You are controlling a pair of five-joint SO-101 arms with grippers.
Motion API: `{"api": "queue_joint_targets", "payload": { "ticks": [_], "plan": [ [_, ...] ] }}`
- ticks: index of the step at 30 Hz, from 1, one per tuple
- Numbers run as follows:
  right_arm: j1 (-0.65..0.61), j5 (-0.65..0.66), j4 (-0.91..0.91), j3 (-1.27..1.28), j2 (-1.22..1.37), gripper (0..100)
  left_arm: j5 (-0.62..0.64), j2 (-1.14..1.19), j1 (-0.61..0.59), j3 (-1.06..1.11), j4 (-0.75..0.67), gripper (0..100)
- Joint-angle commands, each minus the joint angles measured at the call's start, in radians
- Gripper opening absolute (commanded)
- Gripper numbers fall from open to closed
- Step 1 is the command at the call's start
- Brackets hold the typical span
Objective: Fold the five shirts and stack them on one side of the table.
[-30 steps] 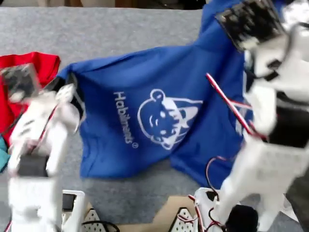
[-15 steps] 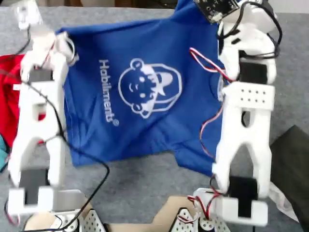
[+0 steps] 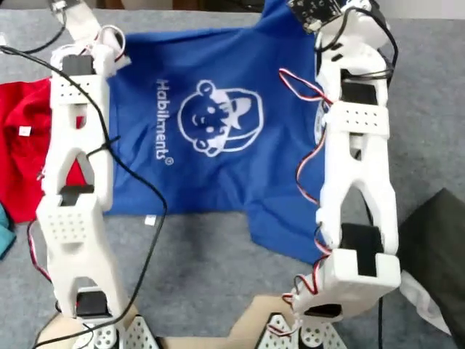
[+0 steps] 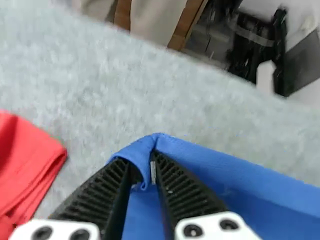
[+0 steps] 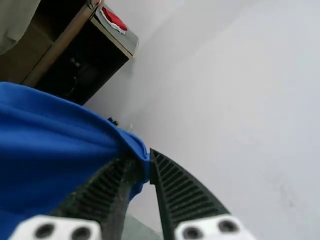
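Blue shirt: the blue shirt (image 3: 211, 167) lies print-up across the far half of the grey desk (image 3: 196, 276), stretched between your two arms. One sleeve trails toward the near edge beside the right arm.

Left hand: your left hand (image 4: 151, 155) is closed tight on the shirt's far-left corner. A small fold of blue cloth is pinched between the ribbed fingers (image 4: 180, 185), low over the desk.

Right hand: your right hand (image 5: 149, 154) is clamped on the shirt's far-right corner. The fabric bunches up against the jaws, with the wall behind it.

Red shirt: the red shirt (image 3: 25, 145) lies rumpled on the left side of the desk. It sits just beside the blue shirt's left edge and partly under your left arm.

Dark cloth: a dark cloth (image 3: 436, 247) sits at the right edge of the desk, near the base of the right arm and apart from the blue shirt.

Stack: the blue shirt is not yet folded; it is flat and open.
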Motion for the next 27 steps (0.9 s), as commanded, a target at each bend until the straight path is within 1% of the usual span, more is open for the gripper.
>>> {"api": "queue_joint_targets", "payload": {
  "ticks": [1, 4, 8, 11, 13, 16, 19, 23, 27],
  "plan": [
    [0.01, -0.074, 0.137, -0.065, -0.042, 0.5, 0.009, 0.019, -0.005, -0.115, 0.084, 2],
    [0.012, -0.115, 0.288, -0.101, -0.074, 0.5, 0.008, 0.03, -0.005, -0.135, 0.146, 2],
    [0.013, -0.078, 0.474, -0.11, -0.108, 0.6, 0.006, 0.027, -0.009, -0.15, 0.232, 2],
    [0.013, -0.031, 0.624, -0.105, -0.157, 0.6, 0.006, 0.01, -0.011, -0.189, 0.348, 2],
    [0.012, -0.025, 0.707, -0.104, -0.196, 0.6, 0.003, 0.001, -0.002, -0.199, 0.446, 2],
    [0.005, -0.02, 0.806, -0.101, -0.257, 0.6, -0.037, -0.013, 0.04, -0.189, 0.586, 2],
    [-0.004, -0.018, 0.864, -0.07, -0.329, 0.6, -0.015, -0.018, 0.052, -0.192, 0.686, 2],
    [-0.015, -0.017, 0.872, 0.059, -0.453, 0.6, -0.015, -0.036, 0.068, -0.189, 0.802, 2],
    [-0.018, 0.0, 0.87, 0.26, -0.605, 0.5, -0.021, -0.039, 0.055, -0.189, 0.827, 2]
  ]
}}
